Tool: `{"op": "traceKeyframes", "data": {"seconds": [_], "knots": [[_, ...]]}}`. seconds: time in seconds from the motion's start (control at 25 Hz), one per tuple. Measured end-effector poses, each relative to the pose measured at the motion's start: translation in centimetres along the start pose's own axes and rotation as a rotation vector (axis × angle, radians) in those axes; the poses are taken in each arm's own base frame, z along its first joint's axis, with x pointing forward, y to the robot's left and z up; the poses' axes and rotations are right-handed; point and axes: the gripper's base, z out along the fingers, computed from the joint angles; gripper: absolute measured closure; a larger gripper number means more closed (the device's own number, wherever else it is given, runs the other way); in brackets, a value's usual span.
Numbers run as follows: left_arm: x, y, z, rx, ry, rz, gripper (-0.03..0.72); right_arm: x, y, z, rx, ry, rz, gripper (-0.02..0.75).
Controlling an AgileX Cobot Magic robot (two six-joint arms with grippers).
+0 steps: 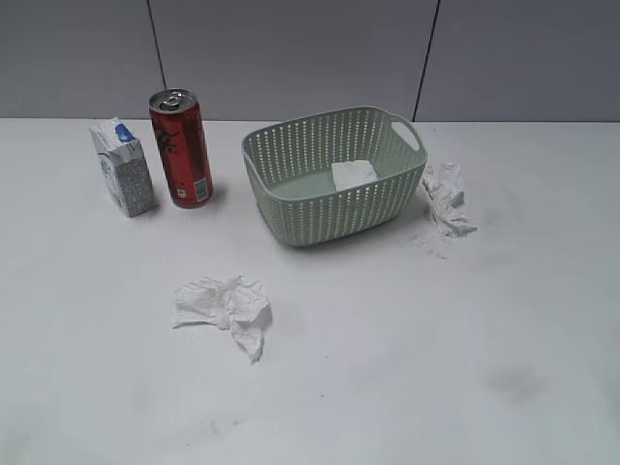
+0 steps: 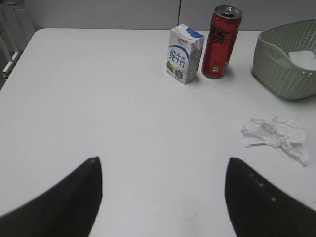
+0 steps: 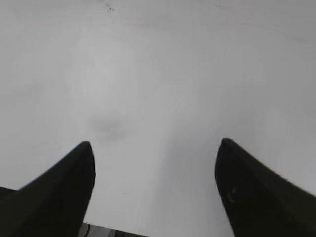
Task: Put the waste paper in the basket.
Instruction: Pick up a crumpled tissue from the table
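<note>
1 piece of waste paper already lies flat and folded inside the basket (image 1: 334,174), toward its right end. 2 are still out on the table (image 1: 436,368): a crumpled piece near the front (image 1: 225,308), left of centre, well apart from the basket, and another (image 1: 446,199) just beside the basket's right end, close under its handle cut-out.

my left gripper (image 2: 163,187) has its jaws spread wide and empty over bare table, with the near crumpled piece (image 2: 276,134) ahead and to the right. my right gripper (image 3: 154,168) is also wide and empty, seeing only bare table.

i judge the near piece is the left gripper's to take. i should swing right, come down over its bulkiest fold, and close on the hump, not on a thin trailing corner that could tear or slip. the milk carton (image 2: 184,53) and red can (image 2: 220,42) stand far enough left to be no obstacle.
</note>
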Motion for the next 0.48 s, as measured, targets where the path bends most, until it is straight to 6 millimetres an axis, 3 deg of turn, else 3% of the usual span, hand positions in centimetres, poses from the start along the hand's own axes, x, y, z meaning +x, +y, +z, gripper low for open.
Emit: {"op": "traceKeyframes", "data": {"seconds": [0.24, 0.48], "knots": [[0.0, 0.0, 0.0, 0.001, 0.0, 0.0, 0.097, 7.4, 0.3, -1.5, 0.006, -0.11, -0.004, 0.167], [0.0, 0.0, 0.0, 0.001, 0.0, 0.0, 0.097, 13.8, 0.5, -1.4, 0.014, -0.259, -0.009, 0.167]]}}
